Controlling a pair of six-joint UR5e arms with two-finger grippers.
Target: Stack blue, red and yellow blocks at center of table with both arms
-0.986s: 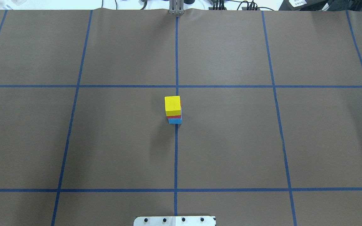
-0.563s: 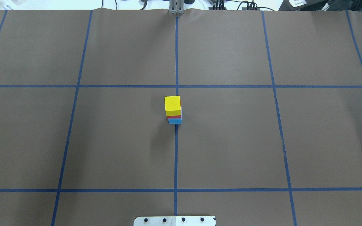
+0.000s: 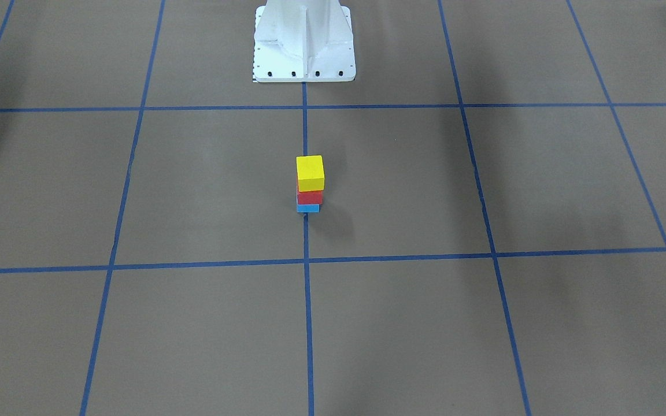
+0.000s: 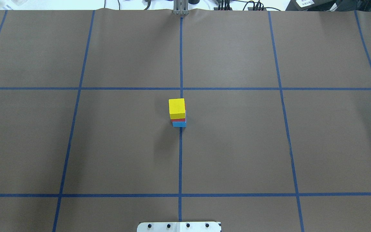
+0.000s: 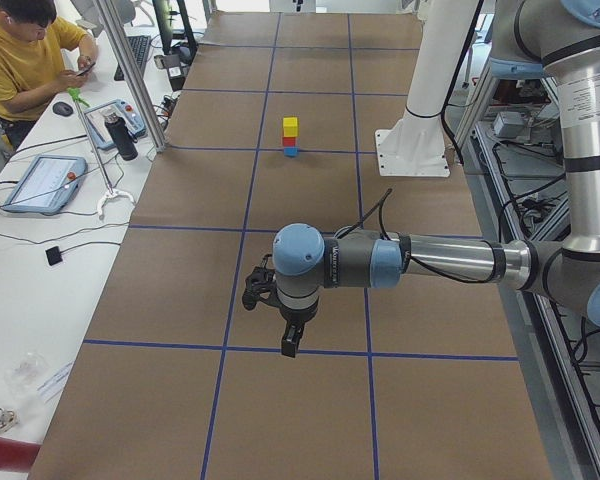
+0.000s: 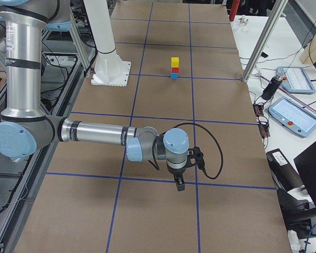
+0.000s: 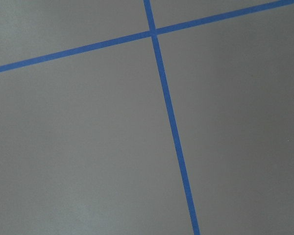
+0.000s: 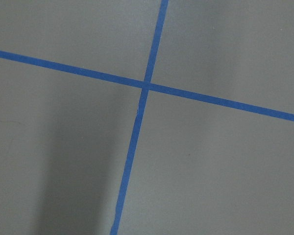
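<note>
A stack stands at the table's center: the yellow block [image 4: 176, 108] on top, the red block [image 4: 179, 120] in the middle, the blue block [image 4: 179, 124] at the bottom. It also shows in the front view, with yellow [image 3: 310, 171], red [image 3: 309, 196] and blue [image 3: 307, 208]. My left gripper [image 5: 292, 340] hangs over the table's left end, far from the stack; I cannot tell if it is open or shut. My right gripper [image 6: 179, 182] hangs over the right end; I cannot tell its state either. Both wrist views show only brown paper and blue tape lines.
A white post stands behind the stack. A seated person [image 5: 25, 60] is at the side bench, with tablets [image 5: 45, 180] and a metal post [image 5: 130, 70] beside the table. The same tablets and metal post [image 6: 263, 42] show in the right view.
</note>
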